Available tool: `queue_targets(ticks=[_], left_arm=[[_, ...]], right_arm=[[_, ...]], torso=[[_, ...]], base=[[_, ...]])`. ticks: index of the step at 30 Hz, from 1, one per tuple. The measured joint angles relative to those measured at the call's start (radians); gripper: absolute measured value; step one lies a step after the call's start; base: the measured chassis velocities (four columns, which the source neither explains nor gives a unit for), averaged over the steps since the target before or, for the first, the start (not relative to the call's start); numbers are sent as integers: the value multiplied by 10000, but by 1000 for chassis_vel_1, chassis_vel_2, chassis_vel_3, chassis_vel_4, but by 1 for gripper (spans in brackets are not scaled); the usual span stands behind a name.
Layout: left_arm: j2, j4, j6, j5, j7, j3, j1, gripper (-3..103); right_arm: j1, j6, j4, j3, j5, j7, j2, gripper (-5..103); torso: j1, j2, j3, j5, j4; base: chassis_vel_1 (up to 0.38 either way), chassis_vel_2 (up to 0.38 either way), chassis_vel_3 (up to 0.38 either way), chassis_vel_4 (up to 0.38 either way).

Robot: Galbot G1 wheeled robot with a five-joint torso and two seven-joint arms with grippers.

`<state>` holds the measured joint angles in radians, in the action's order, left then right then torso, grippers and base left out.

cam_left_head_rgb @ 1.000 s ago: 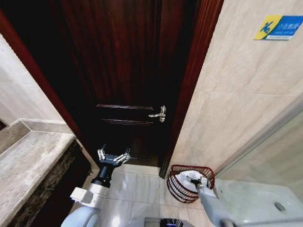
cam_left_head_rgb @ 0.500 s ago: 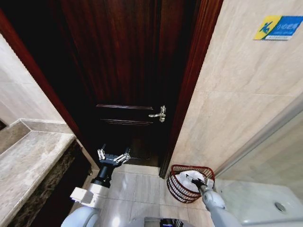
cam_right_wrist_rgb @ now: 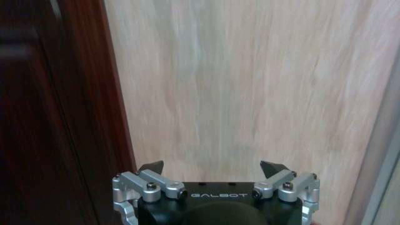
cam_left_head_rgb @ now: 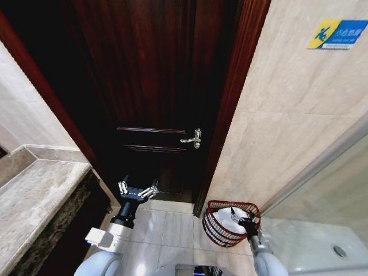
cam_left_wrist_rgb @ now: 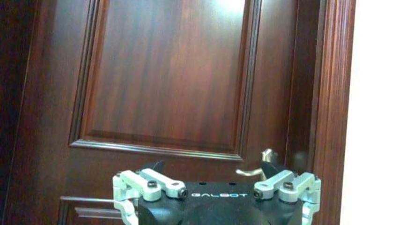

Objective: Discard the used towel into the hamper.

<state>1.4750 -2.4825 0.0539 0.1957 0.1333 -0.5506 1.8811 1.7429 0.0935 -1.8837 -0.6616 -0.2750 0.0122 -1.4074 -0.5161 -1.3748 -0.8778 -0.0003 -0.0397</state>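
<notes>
Right end effector [cam_left_head_rgb: 242, 217] higher over hamper [cam_left_head_rgb: 215, 229]

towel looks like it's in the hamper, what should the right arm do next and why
Probably lift the right gripper straight up and clear. The white towel already lies inside the hamper, and the right wrist view shows the fingers spread with nothing between them.

Right gripper [cam_left_head_rgb: 240, 215] is drawn back and raised above the hamper [cam_left_head_rgb: 217, 227], fingers apart; towel [cam_left_head_rgb: 221, 219] lies inside.
</notes>
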Motion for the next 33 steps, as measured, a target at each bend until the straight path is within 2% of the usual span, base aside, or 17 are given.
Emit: queue_targets(ticks=[3,4,6,7,10,18,33], left_arm=[[0,0,0,0,0,-1,0,100],[0,0,0,0,0,-1,0,100],[0,0,0,0,0,0,0,100],[0,0,0,0,0,0,0,100],[0,0,0,0,0,0,0,100],[1,0,0,0,0,0,0,100],[1,0,0,0,0,0,0,100]], right_arm=[[812,1125,-1023,-329,54,595,-589,100],[812,1125,-1023,-329,54,595,-589,100],[1176,1829,-1495,-494,552,929,-997,100],[1176,1829,-1495,-494,552,929,-997,100],[1514,2527,-2193,-568,812,1253,-1278,100],[2148,2819,-3517,-926,142,1856,-1464,100],[1729,2571,-4257,-1460,60,1865,-1652,100]], torso=[[0,0,0,0,0],[0,0,0,0,0],[0,0,0,2,1],[0,0,0,2,1],[0,0,0,4,-1],[-1,1,0,2,-1],[-1,2,-1,3,-1]], base=[[0,0,0,0],[0,0,0,0],[0,0,0,0],[0,0,0,0],[0,0,0,0],[0,0,0,0],[0,0,0,0]])
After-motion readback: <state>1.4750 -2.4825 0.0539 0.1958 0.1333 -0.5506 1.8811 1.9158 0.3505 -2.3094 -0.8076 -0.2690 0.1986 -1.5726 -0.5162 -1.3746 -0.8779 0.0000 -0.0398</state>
